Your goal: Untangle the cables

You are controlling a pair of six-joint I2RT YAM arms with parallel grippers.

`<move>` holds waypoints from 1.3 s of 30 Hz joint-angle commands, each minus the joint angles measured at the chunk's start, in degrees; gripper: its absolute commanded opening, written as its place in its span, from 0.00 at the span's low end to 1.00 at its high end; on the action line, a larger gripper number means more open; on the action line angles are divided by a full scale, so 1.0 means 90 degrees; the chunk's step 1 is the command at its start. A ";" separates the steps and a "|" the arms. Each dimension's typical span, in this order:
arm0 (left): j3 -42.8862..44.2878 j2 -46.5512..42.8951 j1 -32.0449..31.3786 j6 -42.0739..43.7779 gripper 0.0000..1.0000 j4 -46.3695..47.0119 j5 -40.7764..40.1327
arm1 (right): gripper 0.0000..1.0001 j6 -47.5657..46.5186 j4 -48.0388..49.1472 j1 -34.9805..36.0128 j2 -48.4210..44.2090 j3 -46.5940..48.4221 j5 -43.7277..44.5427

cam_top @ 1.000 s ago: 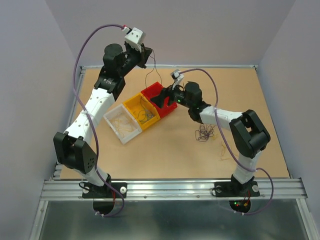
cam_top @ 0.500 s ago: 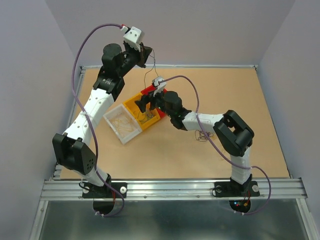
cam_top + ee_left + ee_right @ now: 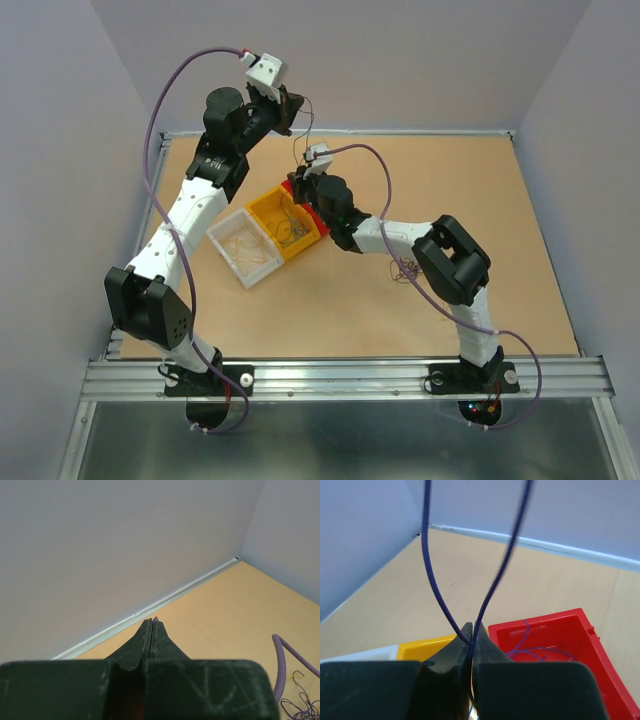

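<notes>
Right claw (image 3: 471, 631) pinching thin smooth purple cable (image 3: 424, 530), doubled strand.

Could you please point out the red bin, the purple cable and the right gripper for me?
red bin (image 3: 535, 620): right wrist view, on its far rim.
purple cable (image 3: 424, 525): right wrist view, on its left strand.
right gripper (image 3: 471, 630): right wrist view, between its closed fingertips.

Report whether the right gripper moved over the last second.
Yes. The right gripper shifted left, from the red bin toward the yellow bin's far corner.
</notes>
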 commanded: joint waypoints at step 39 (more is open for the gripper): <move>-0.2614 0.0411 0.0424 0.0015 0.00 0.2268 -0.1279 | 0.00 -0.0043 -0.2033 -0.1136 -0.1585 -0.1047 -0.3412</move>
